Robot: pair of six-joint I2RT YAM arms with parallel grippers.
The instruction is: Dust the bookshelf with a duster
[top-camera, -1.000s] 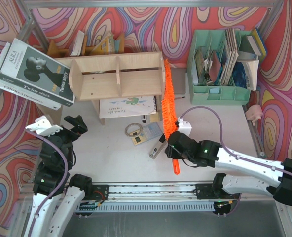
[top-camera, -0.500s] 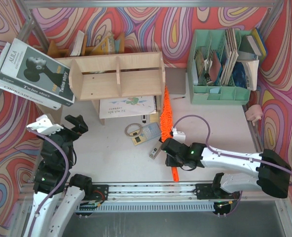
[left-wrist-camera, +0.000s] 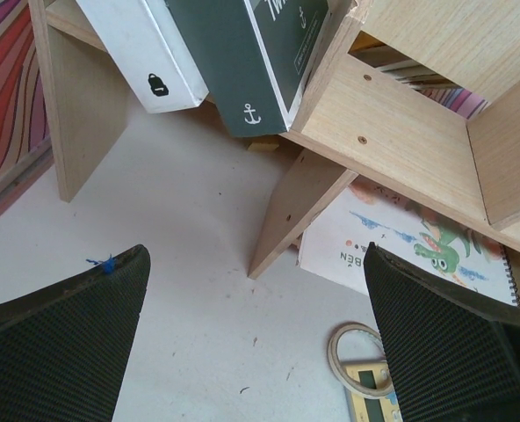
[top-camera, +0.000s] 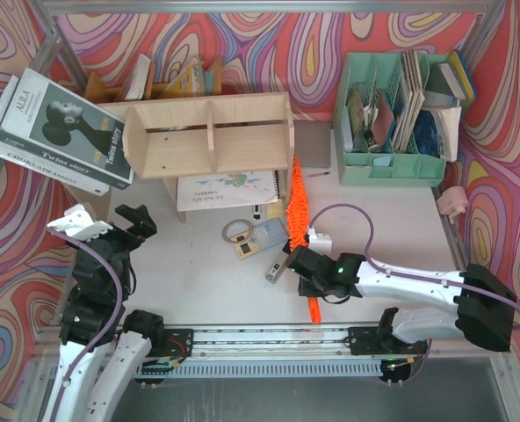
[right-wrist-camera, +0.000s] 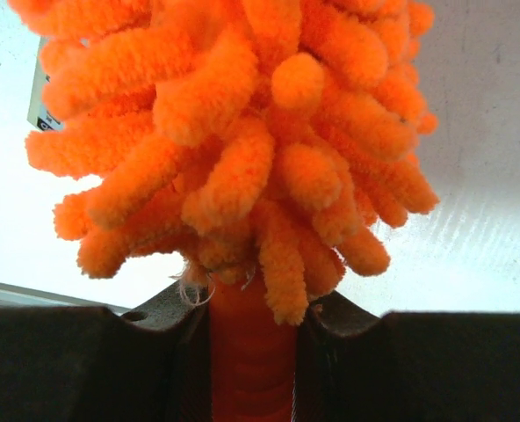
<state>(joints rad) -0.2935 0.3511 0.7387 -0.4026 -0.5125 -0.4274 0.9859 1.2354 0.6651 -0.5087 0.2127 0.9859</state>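
The plywood bookshelf (top-camera: 207, 136) stands at the back centre, its two compartments facing the arms. In the top view the orange fluffy duster (top-camera: 297, 207) runs from the shelf's lower right corner toward the near edge. Its thin handle end (top-camera: 313, 308) pokes out behind my right gripper (top-camera: 308, 265). In the right wrist view that gripper (right-wrist-camera: 253, 352) is shut on the handle just below the fluffy duster head (right-wrist-camera: 242, 132). My left gripper (top-camera: 124, 224) hovers near the shelf's left leg. In its wrist view it (left-wrist-camera: 256, 264) is wide open and holds nothing, facing the bookshelf (left-wrist-camera: 400, 132).
Books (top-camera: 62, 132) lean against the shelf's left end. A spiral notebook (top-camera: 225, 189) lies under the shelf. A tape ring (top-camera: 235, 231), a small device (top-camera: 260, 239) and a dark clip (top-camera: 279, 264) lie mid-table. A mint-green organiser (top-camera: 392, 105) stands back right.
The right arm has moved down with the duster. Its tip dropped from the shelf's top right corner to the lower right corner. The left arm has not moved.
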